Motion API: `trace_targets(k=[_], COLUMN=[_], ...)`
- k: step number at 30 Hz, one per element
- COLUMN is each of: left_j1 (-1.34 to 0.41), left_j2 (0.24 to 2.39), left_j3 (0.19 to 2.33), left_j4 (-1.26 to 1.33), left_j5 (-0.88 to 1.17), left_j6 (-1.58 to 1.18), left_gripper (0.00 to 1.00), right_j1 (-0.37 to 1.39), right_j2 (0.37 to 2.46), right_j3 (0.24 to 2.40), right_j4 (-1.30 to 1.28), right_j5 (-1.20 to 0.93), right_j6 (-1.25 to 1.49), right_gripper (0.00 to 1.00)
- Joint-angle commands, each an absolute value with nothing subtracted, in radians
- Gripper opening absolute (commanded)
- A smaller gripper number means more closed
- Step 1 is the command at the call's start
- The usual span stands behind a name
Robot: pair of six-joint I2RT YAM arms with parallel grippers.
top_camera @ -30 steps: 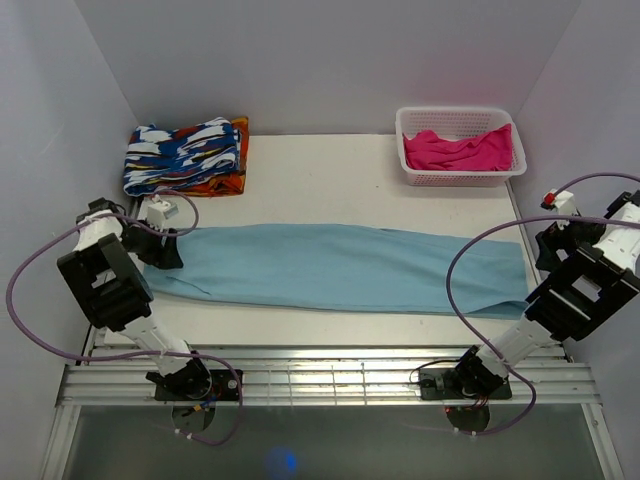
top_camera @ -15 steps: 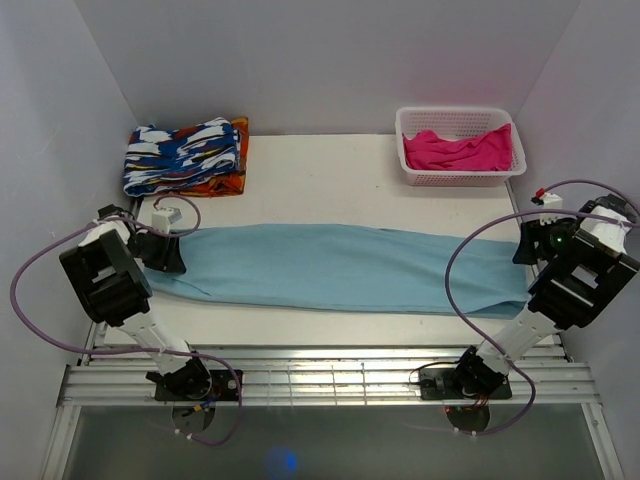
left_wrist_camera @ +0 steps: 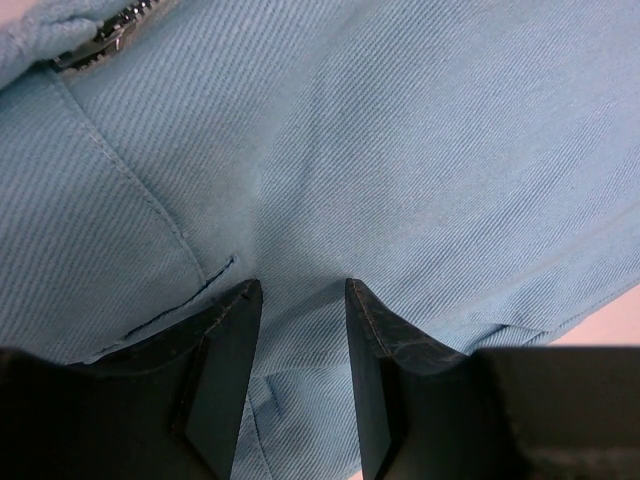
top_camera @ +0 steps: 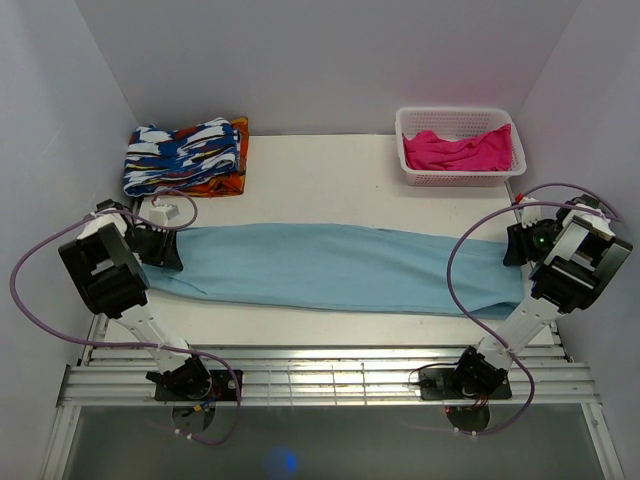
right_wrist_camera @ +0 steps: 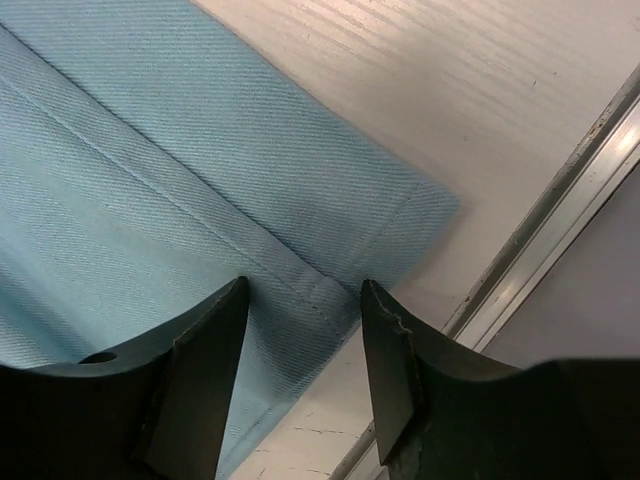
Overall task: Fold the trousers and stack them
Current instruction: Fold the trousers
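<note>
The light-blue trousers (top_camera: 340, 268) lie folded lengthwise in a long strip across the table, waist at the left, leg hems at the right. My left gripper (top_camera: 165, 248) is over the waist end, jaws half open and pressed close to the cloth (left_wrist_camera: 400, 150) near a zip and pocket seam. My right gripper (top_camera: 518, 245) is open just above the hem corner of the legs (right_wrist_camera: 330, 290), one fingertip (right_wrist_camera: 385, 330) over bare table beside the hem.
A folded blue-white-orange patterned cloth (top_camera: 185, 157) lies at the back left. A white basket (top_camera: 410, 175) with a pink garment (top_camera: 460, 150) stands at the back right. The table's metal edge rail (right_wrist_camera: 560, 230) runs close to the right gripper.
My right gripper has swung in from the right wall and come down to the hem end of the trousers. My left gripper has shifted slightly at the waist end.
</note>
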State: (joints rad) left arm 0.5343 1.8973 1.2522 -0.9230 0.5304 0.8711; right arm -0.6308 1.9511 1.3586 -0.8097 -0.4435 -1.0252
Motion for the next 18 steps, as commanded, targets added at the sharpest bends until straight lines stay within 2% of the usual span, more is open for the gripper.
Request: trace_targets(k=[1,5,6,7,18], left_j1=[0.555,0.555,0.555,0.555,0.557], left_j2=[1.999,2.005,2.006,2.009,2.013], left_j3=[1.210,1.215,1.219,1.221,1.226], left_j4=[-0.756,-0.750,-0.752,-0.752,-0.750], left_j5=[0.253,0.250,0.250,0.252,0.244], left_j6=[0.943,0.942,0.942,0.942,0.948], left_gripper=[0.53,0.53,0.53,0.53,0.53], right_j1=[-0.643,-0.643,-0.643,-0.643,-0.620], right_j2=[1.921,1.916,1.917,1.921,1.931], right_j3=[1.338,1.361,1.374,1.403,1.617], right_j4=[-0.808,-0.914,-0.932,-0.948,-0.919], right_j5=[-0.417,-0.456,-0.460,-0.466,-0.511], right_j6=[-1.087,-1.152,-1.163,-1.172,-1.124], right_gripper=[0.51,0.29,0.16,0.08,0.08])
